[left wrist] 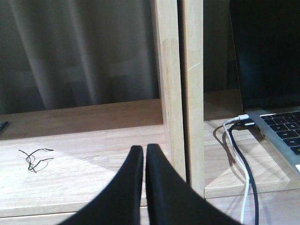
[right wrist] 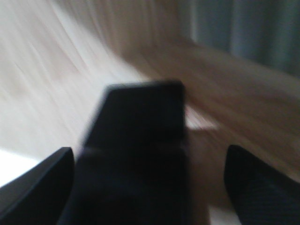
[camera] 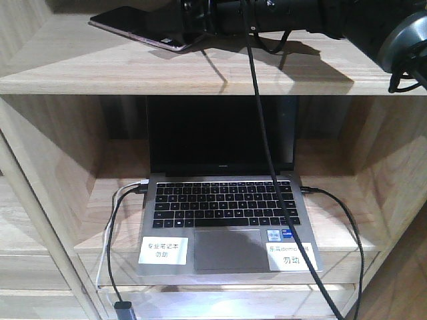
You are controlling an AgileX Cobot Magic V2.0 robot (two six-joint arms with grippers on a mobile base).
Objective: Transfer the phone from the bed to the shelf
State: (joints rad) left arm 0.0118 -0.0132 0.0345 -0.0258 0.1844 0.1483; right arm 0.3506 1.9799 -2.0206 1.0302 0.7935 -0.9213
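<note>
Front-facing view gives us the shelf [camera: 200, 77] as our landmark: on its upper board lies the phone [camera: 137, 27], a thin dark slab with a pinkish rim, slightly tilted, its right end under our right gripper [camera: 200, 30]. Whether those fingers are pressing the phone or merely beside it we cannot tell from here. In the right wrist view the picture is badly blurred – the phone [right wrist: 140, 140] shows as a dark rectangle between the two fingers [right wrist: 42, 176], which stand wide apart on either side with pale wood beneath; the gap suggests a released hold, though the blur keeps us from being sure.

One compartment below the phone's board sits an open grey laptop [camera: 227, 220] with two white stickers on its palm rest, and cables [camera: 113, 247] plugged in at both sides.

Left wrist view shows our left gripper [left wrist: 144, 154] with its black fingers pressed together, clenched on nothing – it hangs before a shelf upright [left wrist: 180, 93], the laptop [left wrist: 276, 108] to the right of that post, a small tangle of thin wire [left wrist: 35, 159] on the board to the left
</note>
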